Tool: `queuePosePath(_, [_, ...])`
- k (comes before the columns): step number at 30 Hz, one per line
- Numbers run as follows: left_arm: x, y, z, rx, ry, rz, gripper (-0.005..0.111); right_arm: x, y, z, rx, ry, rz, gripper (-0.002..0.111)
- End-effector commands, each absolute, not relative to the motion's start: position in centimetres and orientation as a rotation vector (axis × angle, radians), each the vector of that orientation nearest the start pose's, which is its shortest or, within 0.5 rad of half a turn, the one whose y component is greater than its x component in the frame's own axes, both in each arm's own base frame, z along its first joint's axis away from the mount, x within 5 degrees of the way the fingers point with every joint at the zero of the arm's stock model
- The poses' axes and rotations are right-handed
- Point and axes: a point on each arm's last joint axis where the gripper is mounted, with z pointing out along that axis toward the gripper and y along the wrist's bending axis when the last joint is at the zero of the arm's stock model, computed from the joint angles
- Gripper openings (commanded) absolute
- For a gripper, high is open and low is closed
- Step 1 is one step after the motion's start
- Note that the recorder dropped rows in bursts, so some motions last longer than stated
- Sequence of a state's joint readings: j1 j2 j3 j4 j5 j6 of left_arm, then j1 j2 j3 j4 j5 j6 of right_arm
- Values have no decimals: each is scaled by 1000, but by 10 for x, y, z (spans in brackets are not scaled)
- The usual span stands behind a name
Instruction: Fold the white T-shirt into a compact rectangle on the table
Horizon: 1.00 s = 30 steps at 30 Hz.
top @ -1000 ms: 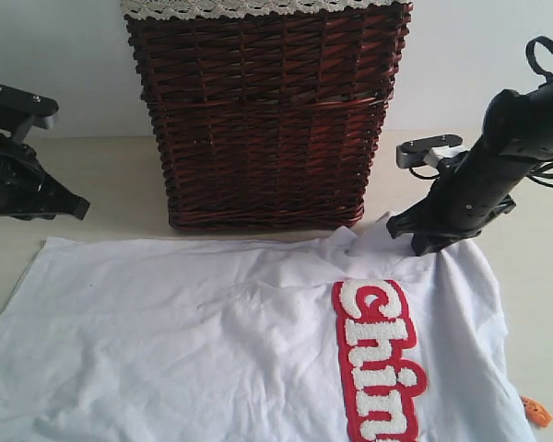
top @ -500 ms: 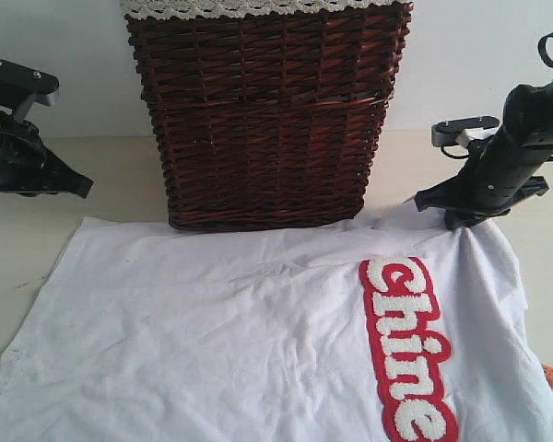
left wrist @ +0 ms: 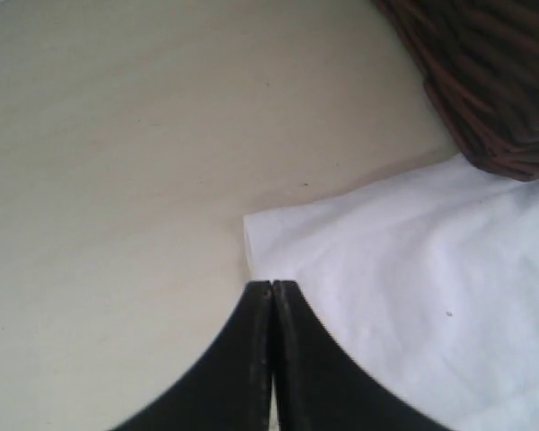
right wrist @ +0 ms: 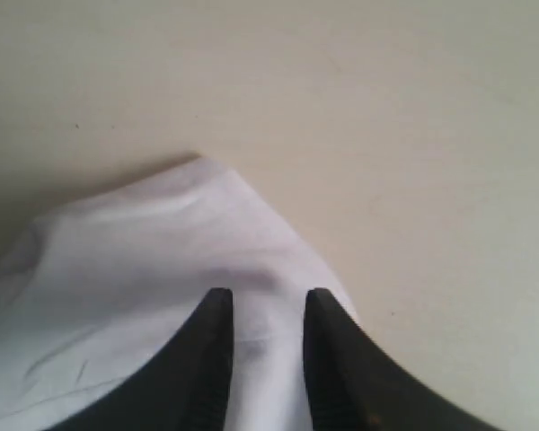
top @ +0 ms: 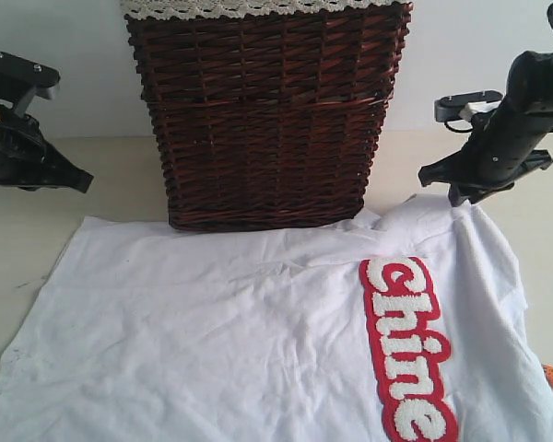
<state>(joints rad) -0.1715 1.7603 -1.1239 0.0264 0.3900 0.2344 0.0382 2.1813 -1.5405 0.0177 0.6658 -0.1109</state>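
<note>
Basket (top: 267, 120) at far edge of white T-shirt (top: 240, 341) (right pincer (right wrist: 268, 301) open at it, left pincer (left wrist: 271, 287) pressed together)

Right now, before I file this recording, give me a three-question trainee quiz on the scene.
1. True or false: the left gripper is shut with nothing between its fingers.
2. What does the right gripper grip? A) the wicker basket B) the white T-shirt C) nothing
3. Fill in: the shirt's red band lies nearer the ___ gripper.
Key: 1 true; 2 C; 3 right.
</note>
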Motion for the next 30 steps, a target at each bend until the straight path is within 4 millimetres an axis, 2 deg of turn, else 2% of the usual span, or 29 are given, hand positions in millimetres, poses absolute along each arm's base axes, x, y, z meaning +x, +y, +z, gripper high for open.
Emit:
queuePosePath(1, [363, -65, 206, 572, 2478, 48, 0, 444, 19, 172, -213, 2746, 30, 28])
queuePosePath(4, [359, -70, 205, 610, 2508, 40, 0, 438, 19, 192, -214, 2736, 31, 28])
queuePosePath(8, [351, -86, 202, 722, 2532, -20, 0, 426, 19, 210, -229, 2775, 34, 28])
queuePosePath(11, [341, -108, 201, 866, 2524, -141, 0, 416, 19, 223, -267, 2812, 35, 28])
queuePosePath(13, [331, -128, 201, 1020, 2487, -240, 1, 410, 20, 233, -257, 2821, 71, 28])
queuePosePath(15, [322, -146, 200, 1138, 2447, -302, 7, 403, 25, 241, -261, 2796, 139, 28])
queuePosePath(19, [309, -164, 197, 1256, 2422, -311, 22, 387, 28, 243, -267, 2742, 193, 28])
queuePosePath(22, [302, -166, 192, 1322, 2438, -312, 26, 375, 27, 233, -306, 2780, 190, 28])
queuePosePath(23, [297, -165, 189, 1385, 2441, -308, 26, 369, 28, 227, -369, 2815, 202, 28])
queuePosePath(24, [293, -160, 183, 1492, 2433, -261, 26, 363, 32, 222, -451, 2838, 238, 28])
queuePosePath(25, [286, -149, 175, 1692, 2421, -160, 26, 356, 41, 215, -599, 2855, 246, 28])
queuePosePath(27, [277, -134, 167, 1936, 2419, -24, 26, 351, 59, 216, -725, 2835, 241, 28])
queuePosePath(28, [275, -130, 165, 1979, 2421, 6, 27, 349, 65, 217, -771, 2821, 227, 28])
queuePosePath(30, [271, -124, 160, 2055, 2412, 71, 45, 346, 79, 219, -864, 2796, 185, 28])
